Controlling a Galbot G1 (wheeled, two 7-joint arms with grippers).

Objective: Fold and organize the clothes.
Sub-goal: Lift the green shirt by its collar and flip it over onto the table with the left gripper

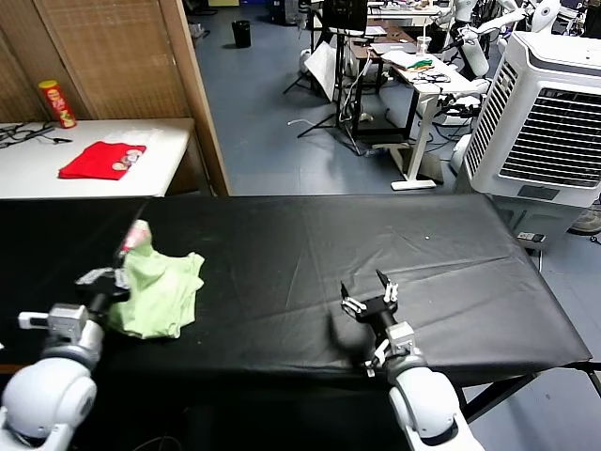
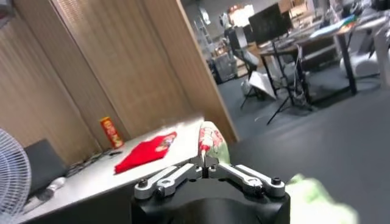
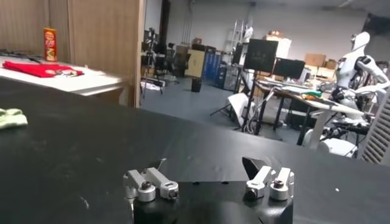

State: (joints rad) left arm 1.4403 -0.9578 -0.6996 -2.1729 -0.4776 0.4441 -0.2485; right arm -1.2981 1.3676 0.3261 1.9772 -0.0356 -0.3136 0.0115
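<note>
Broadly, the black cloth-covered desk (image 1: pixel 376 244) serves as the landmark, and on its near left part lies the pale light-green short-sleeved T-shirt (image 1: pixel 161 291) of thin soft fabric, bunched in a loose heap, not spread flat. One edge, showing a small reddish speckled print, is drawn up above the heap. The left hand (image 1: pixel 115 278) sits at the heap's left side, closed on that raised fabric; in the left wrist view the printed edge stands up from between its pinched fingertips. The right hand (image 1: pixel 370 303) hovers over the desk's near middle, well apart from the shirt, jaws spread wide and empty. By my reading, the step is the opening lift and spread. Next calls for the left hand to carry the shirt right, toward the desk's middle, so it can be laid flat.
</note>
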